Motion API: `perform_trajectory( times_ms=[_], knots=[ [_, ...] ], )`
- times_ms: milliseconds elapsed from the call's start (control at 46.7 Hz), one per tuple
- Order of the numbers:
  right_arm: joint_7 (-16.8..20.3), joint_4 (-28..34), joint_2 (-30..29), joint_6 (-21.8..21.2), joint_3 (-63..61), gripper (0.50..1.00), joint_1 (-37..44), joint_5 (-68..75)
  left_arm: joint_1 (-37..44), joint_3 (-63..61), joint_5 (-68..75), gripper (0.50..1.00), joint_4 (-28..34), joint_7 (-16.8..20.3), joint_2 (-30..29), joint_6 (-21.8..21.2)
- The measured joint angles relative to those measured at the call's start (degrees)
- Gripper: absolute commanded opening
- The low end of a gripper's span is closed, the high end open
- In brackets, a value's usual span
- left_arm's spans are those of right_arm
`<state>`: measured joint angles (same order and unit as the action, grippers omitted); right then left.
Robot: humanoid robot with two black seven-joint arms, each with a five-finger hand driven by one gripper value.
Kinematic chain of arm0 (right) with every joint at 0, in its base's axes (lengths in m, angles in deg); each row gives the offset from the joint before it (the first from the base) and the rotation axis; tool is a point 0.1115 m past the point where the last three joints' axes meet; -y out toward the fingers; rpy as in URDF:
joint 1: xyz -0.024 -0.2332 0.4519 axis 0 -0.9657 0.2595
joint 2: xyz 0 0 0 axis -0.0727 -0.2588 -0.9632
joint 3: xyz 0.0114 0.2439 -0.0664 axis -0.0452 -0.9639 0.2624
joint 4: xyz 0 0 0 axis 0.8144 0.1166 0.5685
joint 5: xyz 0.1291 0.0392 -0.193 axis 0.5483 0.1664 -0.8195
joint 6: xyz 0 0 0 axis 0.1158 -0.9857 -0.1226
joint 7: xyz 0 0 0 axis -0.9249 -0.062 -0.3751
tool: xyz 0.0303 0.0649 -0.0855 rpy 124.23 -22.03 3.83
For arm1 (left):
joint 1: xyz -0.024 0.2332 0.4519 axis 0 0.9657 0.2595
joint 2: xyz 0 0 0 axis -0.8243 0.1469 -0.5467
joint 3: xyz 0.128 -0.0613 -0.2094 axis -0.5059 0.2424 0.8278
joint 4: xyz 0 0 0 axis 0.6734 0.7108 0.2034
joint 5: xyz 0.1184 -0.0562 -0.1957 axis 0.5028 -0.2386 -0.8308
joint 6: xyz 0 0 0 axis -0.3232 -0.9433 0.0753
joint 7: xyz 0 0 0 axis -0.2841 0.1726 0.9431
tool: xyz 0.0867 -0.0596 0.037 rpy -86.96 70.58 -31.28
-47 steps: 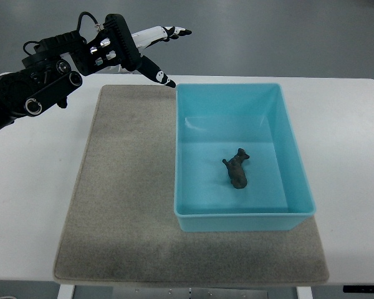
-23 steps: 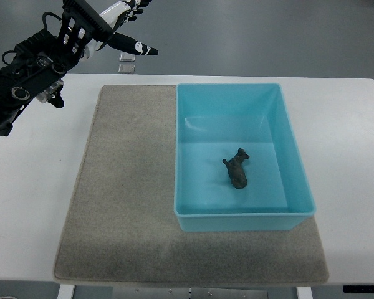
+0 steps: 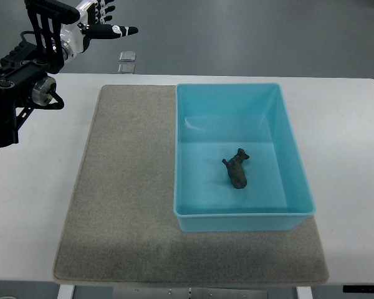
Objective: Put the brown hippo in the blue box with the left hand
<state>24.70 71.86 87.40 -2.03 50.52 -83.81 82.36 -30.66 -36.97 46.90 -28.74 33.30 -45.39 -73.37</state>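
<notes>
Top view shows the brown hippo (image 3: 237, 170) lying on the floor of the blue box (image 3: 292, 140), which sits on a grey mat (image 3: 128, 187) over the white surface (image 3: 31, 205), well apart from the left hand (image 3: 81, 28), its fingers (image 3: 121, 30) spread and holding nothing at upper left.

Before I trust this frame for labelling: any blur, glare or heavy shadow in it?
Top view: lighting is even and soft; the brown hippo is sharp, casting only a faint shadow on the blue box floor; a pale sheen marks the box's far inner wall; the left hand at the top left corner is slightly soft and partly cropped.
</notes>
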Motion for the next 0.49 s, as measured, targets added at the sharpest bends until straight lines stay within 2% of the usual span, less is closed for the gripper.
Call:
perform_trajectory(
  times_ms=[343, 492],
  knots=[
    [0.0, 0.0, 0.0, 0.0, 0.0, 0.936, 0.0, 0.0, 0.8, 0.1, -21.4, 0.994, 1.6, -4.0, 0.5, 0.0],
    [0.0, 0.0, 0.0, 0.0, 0.0, 0.936, 0.0, 0.0, 1.1, 0.4, -28.6, 0.994, 1.8, -4.0, 0.5, 2.7]
  ],
)
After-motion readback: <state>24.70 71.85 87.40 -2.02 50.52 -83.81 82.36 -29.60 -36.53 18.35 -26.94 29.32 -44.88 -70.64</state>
